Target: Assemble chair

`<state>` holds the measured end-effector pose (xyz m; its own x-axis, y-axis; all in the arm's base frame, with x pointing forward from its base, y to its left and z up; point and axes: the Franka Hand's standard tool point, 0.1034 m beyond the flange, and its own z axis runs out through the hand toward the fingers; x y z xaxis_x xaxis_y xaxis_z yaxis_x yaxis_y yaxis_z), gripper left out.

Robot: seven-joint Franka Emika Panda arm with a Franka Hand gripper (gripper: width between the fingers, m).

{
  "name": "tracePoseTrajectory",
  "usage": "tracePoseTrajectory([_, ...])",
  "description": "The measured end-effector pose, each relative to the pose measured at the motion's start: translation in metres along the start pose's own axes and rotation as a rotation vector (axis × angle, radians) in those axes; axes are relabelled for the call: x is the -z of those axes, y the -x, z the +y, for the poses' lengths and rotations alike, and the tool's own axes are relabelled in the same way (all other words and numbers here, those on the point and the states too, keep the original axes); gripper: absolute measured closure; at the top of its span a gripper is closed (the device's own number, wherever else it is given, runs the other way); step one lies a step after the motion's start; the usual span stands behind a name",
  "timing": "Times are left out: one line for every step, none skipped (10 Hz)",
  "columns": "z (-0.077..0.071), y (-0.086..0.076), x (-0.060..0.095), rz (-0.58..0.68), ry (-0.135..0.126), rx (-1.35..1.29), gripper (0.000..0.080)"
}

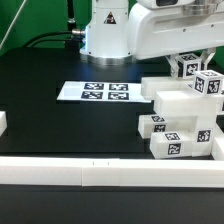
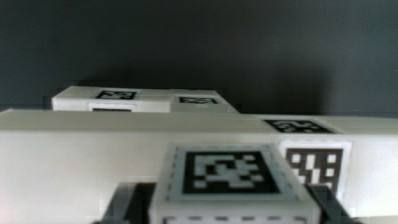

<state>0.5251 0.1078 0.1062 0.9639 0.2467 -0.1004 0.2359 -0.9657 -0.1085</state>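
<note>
Black worktop carries the whole scene, with the marker board lying flat toward the exterior view's left and a long white rail along the near edge. On the exterior view's right stands the chair, only partly built: a white slab on top of several tagged blocks, with two small tagged cubes higher up. The arm comes down over this stack. In the wrist view, the tool is pressed together on a small tagged piece, which sits between its dark fingers, just before a wide white slab; another tagged block lies farther away. I judge that the piece is being brought to its place on the chair. The risk is a bad alignment: if the piece meets the slab a little tilted, it may jam, or push the loose stack sideways. The grip also looks narrow, so the piece may turn between the fingers.
</note>
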Motion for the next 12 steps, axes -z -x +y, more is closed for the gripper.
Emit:
tracePoseTrajectory([0.0, 0.0, 0.0, 0.0, 0.0, 0.0, 0.0526])
tracePoseTrajectory([0.0, 0.0, 0.0, 0.0, 0.0, -0.006, 0.0526])
tracePoseTrajectory([0.0, 0.0, 0.0, 0.0, 0.0, -0.024, 0.0526])
tracePoseTrajectory([0.0, 0.0, 0.0, 0.0, 0.0, -0.024, 0.0526])
tracePoseTrajectory([-0.0004, -0.0001, 0.0, 0.0, -0.002, -0.071, 0.0526])
tracePoseTrajectory([-0.0006, -0.0001, 0.0, 0.0, -0.002, -0.167, 0.0526])
tracePoseTrajectory([-0.0006, -0.0001, 0.0, 0.0, -0.002, -0.217, 0.0526])
tracePoseTrajectory([-0.0006, -0.0001, 0.0001, 0.0, -0.002, -0.255, 0.0526])
tracePoseTrajectory([-0.0008, -0.0002, 0.0001, 0.0, -0.003, -0.34, 0.0526])
tracePoseTrajectory([-0.0009, -0.0002, 0.0001, 0.0, -0.003, -0.414, 0.0526])
tracePoseTrajectory([-0.0006, 0.0, 0.0003, 0.001, -0.003, -0.475, 0.0526])
tracePoseTrajectory([0.0002, 0.0004, 0.0003, 0.004, -0.007, -0.552, 0.0526])
